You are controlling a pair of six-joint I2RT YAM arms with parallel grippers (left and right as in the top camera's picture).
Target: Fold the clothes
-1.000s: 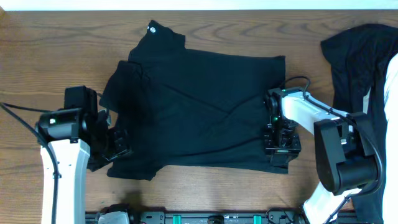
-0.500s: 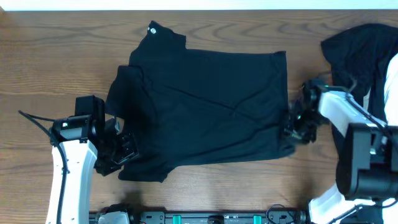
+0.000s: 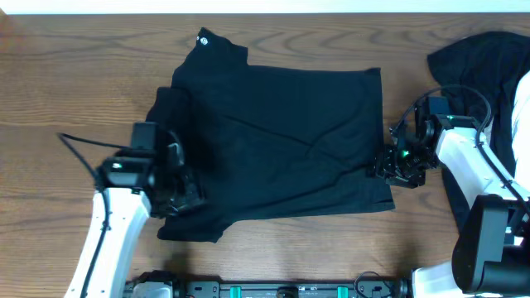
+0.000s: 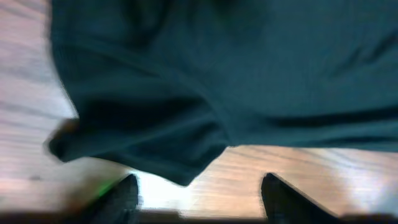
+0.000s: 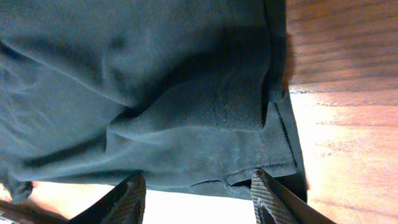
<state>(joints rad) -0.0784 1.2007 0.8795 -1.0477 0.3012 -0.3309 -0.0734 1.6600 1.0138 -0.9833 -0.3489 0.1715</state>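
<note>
The clothes, a black garment (image 3: 273, 141), lie spread flat on the wooden table, with a small round white logo (image 3: 204, 40) at the far left corner. My left gripper (image 3: 175, 197) is open at the garment's near-left edge; in the left wrist view the fingers (image 4: 199, 198) straddle bare wood just short of a folded dark corner (image 4: 180, 155). My right gripper (image 3: 387, 165) is open at the near-right corner; in the right wrist view its fingers (image 5: 198, 198) stand wide apart at the hemmed edge (image 5: 249, 168), holding nothing.
A second pile of black fabric (image 3: 476, 66) lies at the far right, with something white (image 3: 522, 108) at the frame edge. Bare wood table (image 3: 74, 83) surrounds the garment. A rail with black and green parts (image 3: 273, 290) runs along the near edge.
The left arm has swung right toward the garment's near-left corner. The right gripper has moved out from the near-right corner to the right edge. The garment's right side shifted slightly right.
</note>
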